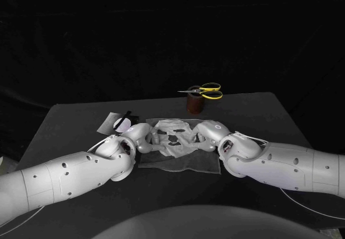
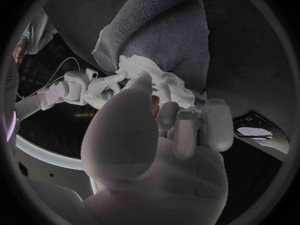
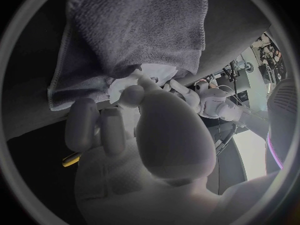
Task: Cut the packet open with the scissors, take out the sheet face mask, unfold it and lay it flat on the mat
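You were at the unfolding step, mid-frame: left hand (image 1: 140,135) and right hand (image 1: 207,133) each pinched the mask (image 1: 172,132) on the mat (image 1: 183,162); next it needed spreading flat.

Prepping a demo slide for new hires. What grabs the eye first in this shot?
The two silver hands meeting mid-table: the left hand and right hand each hold a side of the white sheet face mask over the grey mat. Next come the yellow-handled scissors perched on a brown holder at the table's far side, and the packet lying beside the left hand.
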`<act>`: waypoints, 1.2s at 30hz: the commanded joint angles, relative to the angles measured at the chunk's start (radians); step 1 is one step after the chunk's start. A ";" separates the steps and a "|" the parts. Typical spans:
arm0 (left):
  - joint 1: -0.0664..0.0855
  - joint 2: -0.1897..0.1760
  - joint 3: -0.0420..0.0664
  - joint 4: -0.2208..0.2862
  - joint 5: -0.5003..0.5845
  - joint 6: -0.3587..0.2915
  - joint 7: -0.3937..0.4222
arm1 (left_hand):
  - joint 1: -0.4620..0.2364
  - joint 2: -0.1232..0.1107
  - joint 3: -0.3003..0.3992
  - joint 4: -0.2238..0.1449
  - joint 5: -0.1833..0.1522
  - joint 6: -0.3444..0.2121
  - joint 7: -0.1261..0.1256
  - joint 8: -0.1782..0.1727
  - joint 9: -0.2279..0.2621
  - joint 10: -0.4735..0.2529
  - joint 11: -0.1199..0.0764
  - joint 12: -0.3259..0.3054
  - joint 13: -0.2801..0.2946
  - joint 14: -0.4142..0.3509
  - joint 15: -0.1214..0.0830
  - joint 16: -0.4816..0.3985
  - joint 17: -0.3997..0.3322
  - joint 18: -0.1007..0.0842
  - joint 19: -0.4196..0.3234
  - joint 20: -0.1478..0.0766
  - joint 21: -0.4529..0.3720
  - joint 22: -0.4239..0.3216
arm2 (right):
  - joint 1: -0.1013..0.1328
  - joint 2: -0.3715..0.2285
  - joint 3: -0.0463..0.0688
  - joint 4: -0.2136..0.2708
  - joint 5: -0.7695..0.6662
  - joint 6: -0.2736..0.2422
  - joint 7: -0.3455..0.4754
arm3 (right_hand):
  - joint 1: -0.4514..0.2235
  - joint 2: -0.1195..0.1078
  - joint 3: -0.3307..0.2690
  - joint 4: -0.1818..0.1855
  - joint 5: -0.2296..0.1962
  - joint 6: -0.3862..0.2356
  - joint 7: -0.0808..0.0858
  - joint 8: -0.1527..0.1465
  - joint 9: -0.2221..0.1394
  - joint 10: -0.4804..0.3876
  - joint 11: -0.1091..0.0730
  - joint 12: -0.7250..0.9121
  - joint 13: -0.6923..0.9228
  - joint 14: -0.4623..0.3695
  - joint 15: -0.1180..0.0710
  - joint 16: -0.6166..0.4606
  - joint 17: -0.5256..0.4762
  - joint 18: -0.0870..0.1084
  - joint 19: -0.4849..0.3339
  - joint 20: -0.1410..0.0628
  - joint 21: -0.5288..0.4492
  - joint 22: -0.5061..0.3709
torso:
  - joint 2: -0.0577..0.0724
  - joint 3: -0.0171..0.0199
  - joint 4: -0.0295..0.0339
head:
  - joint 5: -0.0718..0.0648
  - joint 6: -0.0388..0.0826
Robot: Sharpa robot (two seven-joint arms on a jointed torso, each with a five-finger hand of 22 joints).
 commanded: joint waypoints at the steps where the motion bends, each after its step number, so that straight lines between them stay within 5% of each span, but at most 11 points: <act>1: -0.001 0.004 0.001 0.003 -0.053 0.041 -0.034 | 0.013 0.010 -0.027 0.000 -0.003 -0.011 0.000 0.016 0.013 0.009 -0.001 0.008 0.012 0.084 -0.003 0.007 0.191 -0.010 0.003 -0.004 0.007 0.003 | -0.002 0.002 0.000 -0.004 -0.035 0.015 -0.023 | -0.005 -0.007 -0.007 -0.002 -0.002 -0.010 0.000 -0.007 0.001 0.049 -0.005 0.481 0.544 0.086 -0.010 0.007 0.119 -0.020 0.001 0.008 0.002 -0.001 | 0.000 -0.0002 0.0013 | -0.002 0.000; 18: -0.001 0.026 0.000 -0.031 -0.120 0.104 -0.082 | 0.053 0.027 -0.065 -0.002 -0.003 -0.020 -0.007 0.055 0.042 0.032 -0.007 0.038 0.062 0.087 -0.007 0.009 0.200 -0.011 0.005 -0.007 0.012 0.010 | -0.014 -0.002 0.000 -0.016 -0.064 0.034 -0.023 | 0.003 -0.019 -0.014 -0.013 -0.002 -0.019 0.003 -0.013 0.001 0.046 -0.002 0.480 0.547 0.085 -0.007 0.011 0.124 -0.018 -0.008 0.011 -0.004 -0.005 | 0.000 0.0009 -0.0014 | 0.002 0.000; 36: -0.001 0.012 -0.005 -0.036 -0.181 0.216 -0.102 | 0.091 0.023 -0.135 -0.002 -0.004 -0.062 0.004 0.077 0.064 0.004 0.003 0.034 0.042 0.087 0.001 0.010 0.204 -0.008 -0.009 -0.003 0.003 -0.002 | -0.016 -0.012 0.000 -0.021 -0.090 0.059 -0.030 | 0.009 -0.026 -0.017 -0.020 -0.002 -0.026 0.005 -0.017 0.001 0.041 0.000 0.471 0.542 0.084 -0.006 0.009 0.123 -0.016 -0.015 0.013 -0.010 -0.010 | 0.000 -0.0003 0.0014 | -0.005 0.000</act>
